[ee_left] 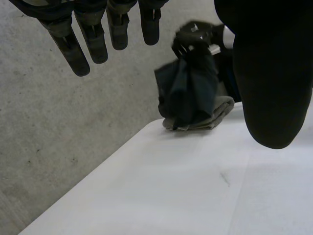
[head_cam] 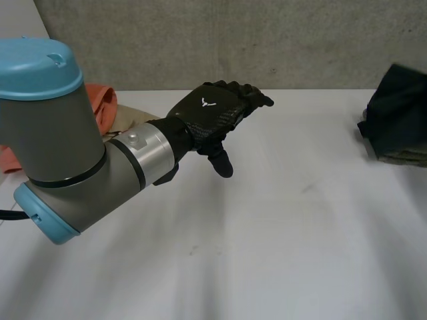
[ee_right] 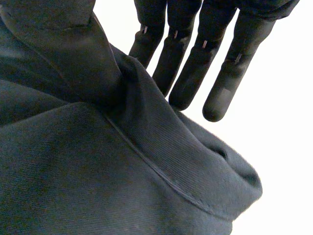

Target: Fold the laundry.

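Across my screen the white tabletop (head_cam: 280, 253) is the biggest thing. Next comes the left arm (head_cam: 60, 140), grey with blue caps, reaching in over it. At the far right edge of the tabletop I see a dark cloth (head_cam: 397, 107) bunched up tall on top of a grey-green cloth (head_cam: 403, 159). The left robot hand (head_cam: 210, 117) hangs over the tabletop, well apart from that pile. Its fingers (ee_left: 98, 39) are straight and loose, and it holds nothing. The right robot hand (ee_right: 195, 58) is on the dark cloth. Its fingers are straight, and a fold looks pinched between them and the thumb. Behind the left arm lie an orange cloth (head_cam: 103, 103) and a small tan cloth (head_cam: 130, 120).
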